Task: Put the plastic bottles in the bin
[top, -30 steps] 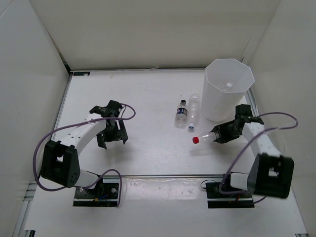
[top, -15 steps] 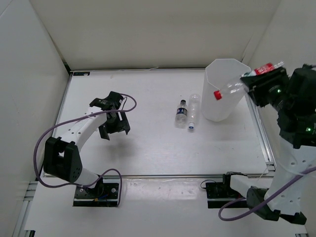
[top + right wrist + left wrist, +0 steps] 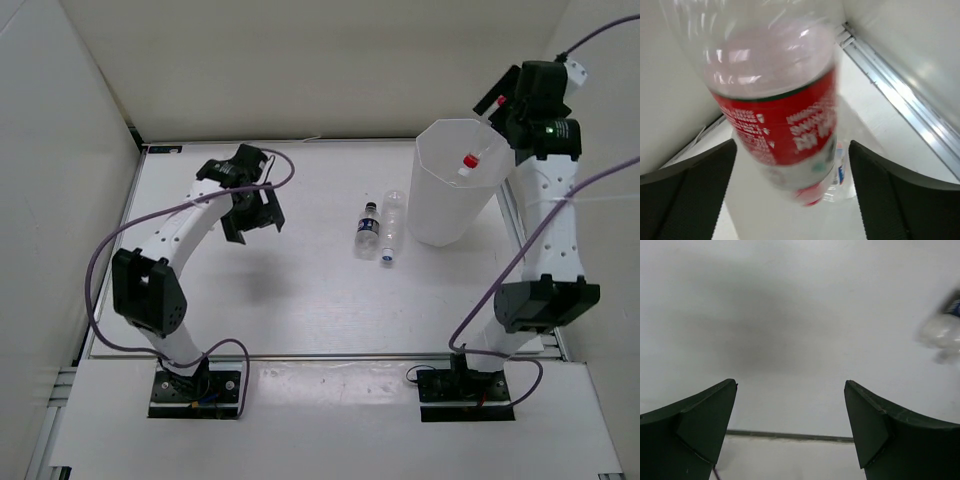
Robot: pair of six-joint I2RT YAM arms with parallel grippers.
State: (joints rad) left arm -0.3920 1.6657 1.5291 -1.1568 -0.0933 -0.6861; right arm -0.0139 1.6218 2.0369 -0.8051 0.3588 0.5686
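The bin point(image 3: 440, 215) stands at the back right of the table. My right gripper point(image 3: 500, 120) hangs over its rim, open. A red-capped, red-labelled plastic bottle point(image 3: 472, 157) is below it, cap down, inside the bin's mouth. In the right wrist view this bottle point(image 3: 777, 120) is blurred between my open right gripper point(image 3: 792, 145), and the jaws stand clear of it. A blue-labelled bottle point(image 3: 839, 172) lies at the bottom of the bin point(image 3: 670, 90). Two more bottles, one dark-capped point(image 3: 368, 228) and one white-capped point(image 3: 392, 227), lie side by side left of the bin. My left gripper point(image 3: 255, 220) is open and empty, left of them.
White walls close the table on the left, back and right. A metal rail point(image 3: 900, 100) runs along the table's right edge beside the bin. In the left wrist view, between the open left gripper point(image 3: 790, 390), I see bare table and a blurred bottle point(image 3: 940, 335) at the right edge.
The right arm lifted the red-capped bottle from table level up over the bin, and its jaws have opened. The left arm moved back and right toward the two lying bottles.
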